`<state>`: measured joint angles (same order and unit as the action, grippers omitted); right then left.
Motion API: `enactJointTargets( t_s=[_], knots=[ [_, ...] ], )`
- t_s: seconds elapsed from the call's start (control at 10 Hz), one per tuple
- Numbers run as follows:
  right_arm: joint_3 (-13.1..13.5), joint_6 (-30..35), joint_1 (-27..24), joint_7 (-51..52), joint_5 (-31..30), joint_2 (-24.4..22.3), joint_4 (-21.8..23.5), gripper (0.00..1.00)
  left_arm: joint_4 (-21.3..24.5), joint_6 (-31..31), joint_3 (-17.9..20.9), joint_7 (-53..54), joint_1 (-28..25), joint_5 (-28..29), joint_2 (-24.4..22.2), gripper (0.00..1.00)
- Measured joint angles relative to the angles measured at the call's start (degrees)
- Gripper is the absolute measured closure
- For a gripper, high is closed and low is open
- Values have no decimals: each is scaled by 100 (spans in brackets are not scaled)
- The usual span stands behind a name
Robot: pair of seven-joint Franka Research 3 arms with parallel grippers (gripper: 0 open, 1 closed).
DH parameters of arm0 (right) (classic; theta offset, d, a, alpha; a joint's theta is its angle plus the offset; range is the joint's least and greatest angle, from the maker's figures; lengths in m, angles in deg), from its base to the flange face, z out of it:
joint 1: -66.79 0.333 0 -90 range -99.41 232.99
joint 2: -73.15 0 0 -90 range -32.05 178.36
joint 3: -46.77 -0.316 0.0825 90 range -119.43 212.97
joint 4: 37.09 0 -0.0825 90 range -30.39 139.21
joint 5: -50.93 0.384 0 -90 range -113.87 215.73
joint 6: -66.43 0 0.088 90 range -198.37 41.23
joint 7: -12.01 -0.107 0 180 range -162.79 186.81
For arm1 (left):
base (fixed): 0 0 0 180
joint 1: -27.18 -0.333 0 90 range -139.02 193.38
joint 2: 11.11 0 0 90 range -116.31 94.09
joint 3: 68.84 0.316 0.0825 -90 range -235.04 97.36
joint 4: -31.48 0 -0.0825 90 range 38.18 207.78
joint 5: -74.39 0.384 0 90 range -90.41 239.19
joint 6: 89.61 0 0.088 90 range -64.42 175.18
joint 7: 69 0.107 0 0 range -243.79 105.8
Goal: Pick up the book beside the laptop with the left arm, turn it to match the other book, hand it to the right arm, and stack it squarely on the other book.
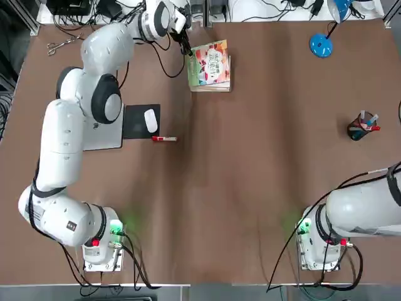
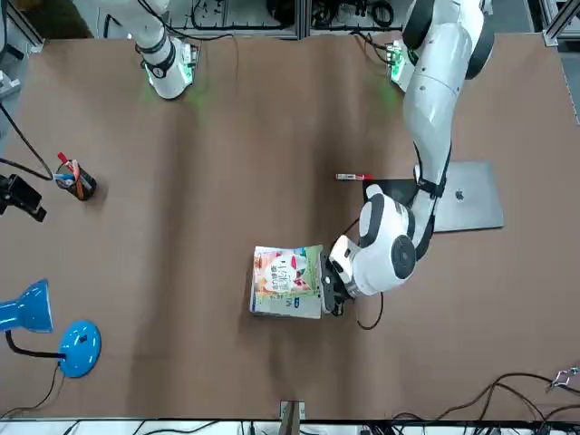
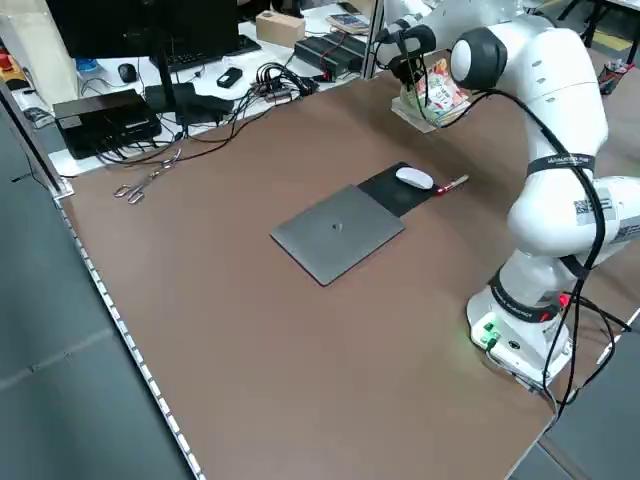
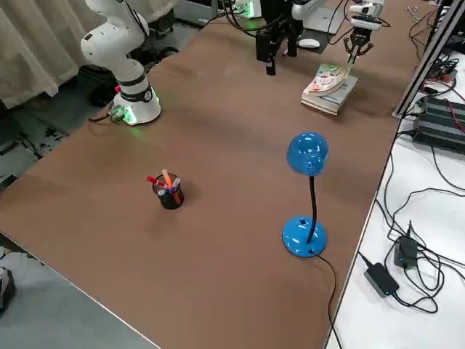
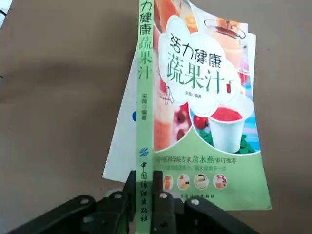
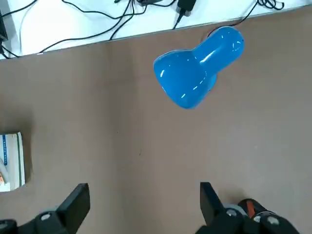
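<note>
Left gripper (image 5: 145,195) pinches the green spine of the book (image 1: 210,63) at the table's far edge, away from the laptop (image 3: 337,232). Left wrist view shows the other book (image 5: 124,146) white underneath, colourful book skewed on it; top view mostly hides that. Right gripper (image 6: 141,204) raised near its base, fingers spread, over the table near the pen cup.

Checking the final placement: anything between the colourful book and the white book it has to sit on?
Nothing visible. The left gripper grips the colourful book by its spine, directly over the white book, which peeks out underneath.
</note>
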<state>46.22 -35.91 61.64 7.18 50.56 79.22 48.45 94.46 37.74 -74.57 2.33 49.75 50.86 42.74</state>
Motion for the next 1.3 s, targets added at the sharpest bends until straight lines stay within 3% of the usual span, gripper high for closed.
enactJointTargets(
  t_s=[0.1,0.2,0.6,0.7,0.9,1.1,1.3],
  knots=[
    [0,-20,0,0,0,0,0,0,0,0,0,44,1,0,0,83],
    [0,-22,0,0,2,2,0,0,0,0,-5,71,5,0,1,73],
    [-2,-50,0,0,2,4,0,0,-11,18,-5,95,97,0,2,9],
    [-10,-64,8,0,4,11,0,0,-64,23,-2,95,97,34,-5,0],
    [-65,-77,110,0,13,48,1,0,-196,-248,6,-339,58,209,-202,0],
    [-96,-217,477,-265,90,169,10,3,-226,-1202,119,-1418,-133,526,-626,0],
    [-116,-298,863,-719,592,489,30,13,-234,-2114,223,-2510,-384,893,-1065,0]
  ],
)
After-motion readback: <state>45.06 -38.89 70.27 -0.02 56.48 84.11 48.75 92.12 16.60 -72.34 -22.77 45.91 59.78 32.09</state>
